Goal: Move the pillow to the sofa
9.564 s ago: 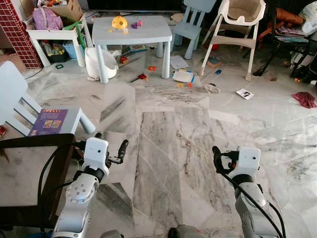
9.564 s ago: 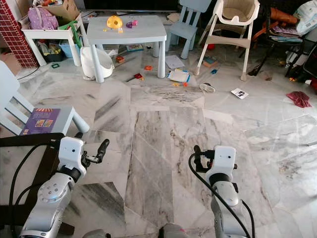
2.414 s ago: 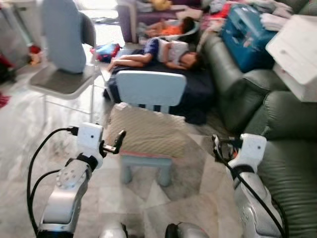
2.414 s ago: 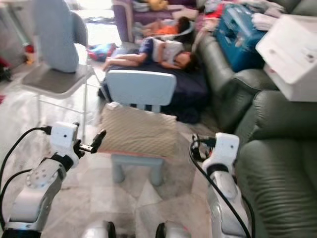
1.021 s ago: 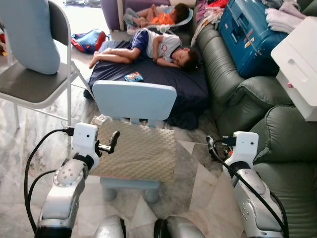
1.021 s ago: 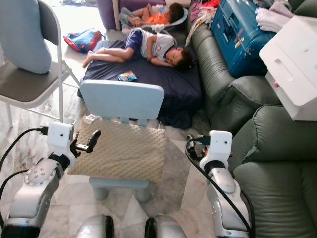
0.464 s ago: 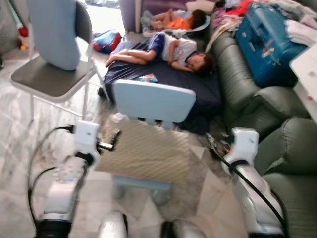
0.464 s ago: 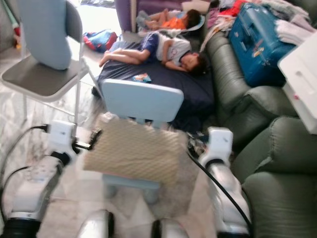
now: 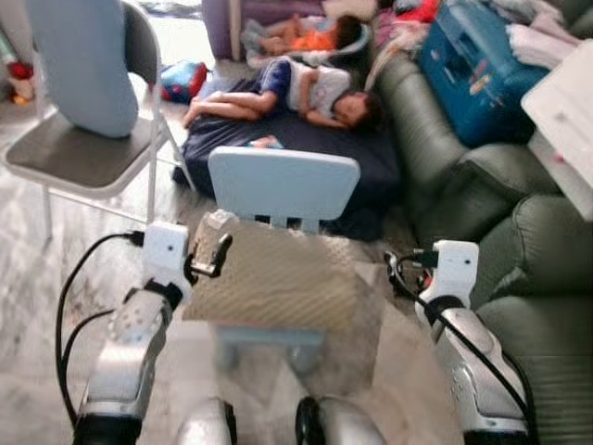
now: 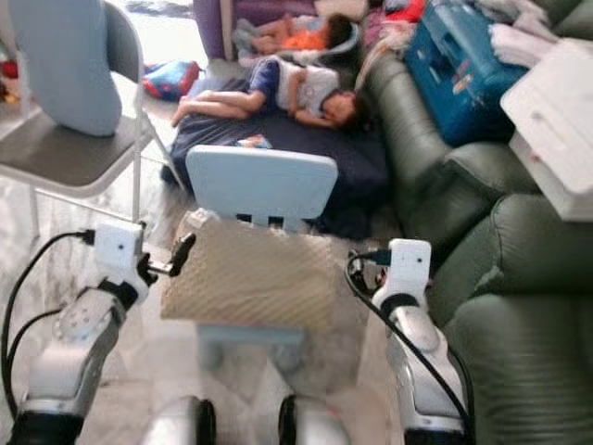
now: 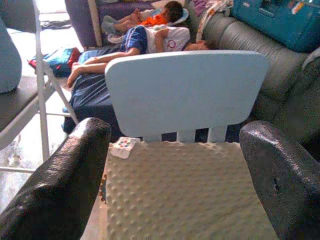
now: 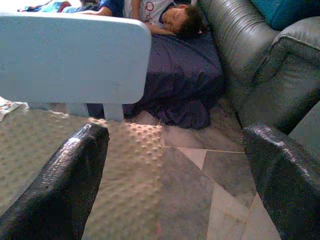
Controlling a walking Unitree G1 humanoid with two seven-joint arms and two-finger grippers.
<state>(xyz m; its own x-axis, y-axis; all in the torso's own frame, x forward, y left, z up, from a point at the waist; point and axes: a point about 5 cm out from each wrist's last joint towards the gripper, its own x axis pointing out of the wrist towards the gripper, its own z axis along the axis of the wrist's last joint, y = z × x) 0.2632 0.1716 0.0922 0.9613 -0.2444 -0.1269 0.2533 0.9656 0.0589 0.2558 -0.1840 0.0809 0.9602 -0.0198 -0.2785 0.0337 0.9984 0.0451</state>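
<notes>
While the robot is facing a small light-blue child's chair (image 9: 283, 185), the beige dimpled pillow (image 9: 278, 283) is lying flat on that chair's seat, pressed up against the backrest and overhanging the seat's front edge. A small printed tag (image 11: 123, 147) is sitting at the pillow's back corner on the left side of the chair.

The left end effector (image 9: 215, 257) is hovering just beside the chair's left edge, close to the pillow's corner, and its fingers (image 11: 55, 190) are standing wide apart with nothing between them. The right end effector (image 12: 175, 185) is hanging near the chair's right side, also spread wide and gripping nothing, its fingers (image 12: 65, 180) framing the pillow's right edge and the marble floor (image 12: 200, 190).

To the right of the chair, the dark green sofa (image 9: 542, 278) is running back along the room, carrying a blue suitcase (image 9: 477, 69) and a white box (image 9: 570, 111). Behind the chair, a person (image 9: 287, 93) is lying on a dark blue mattress (image 9: 306, 148). To the chair's left, a grey folding chair (image 9: 79, 153) is holding a pale blue cushion (image 9: 79, 60).
</notes>
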